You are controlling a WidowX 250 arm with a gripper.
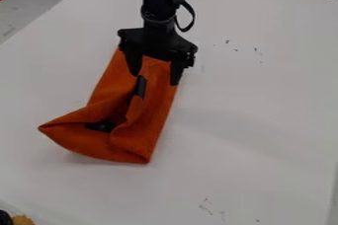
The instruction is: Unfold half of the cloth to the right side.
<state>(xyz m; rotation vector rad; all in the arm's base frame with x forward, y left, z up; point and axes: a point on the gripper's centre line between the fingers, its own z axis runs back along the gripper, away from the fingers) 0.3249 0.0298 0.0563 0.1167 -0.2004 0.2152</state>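
Note:
An orange cloth (pixel 149 120) lies folded on the white table, left of the middle, running from upper right to lower left. Its lower left corner comes to a point, and loose folds rise near the lower half. Two dark patches show between the folds. Over the cloth's upper end hangs the black gripper (pixel 155 77), its two fingers spread apart and pointing down, one over the cloth and one at its right edge. Nothing visible is held between them. Whether the fingertips touch the cloth cannot be told.
The white table (pixel 244 120) extends widely to the right of the cloth and bears a few small dark marks. A black cable loops beside the arm. At the bottom left corner sits a small yellow object (pixel 22 220) beside something black.

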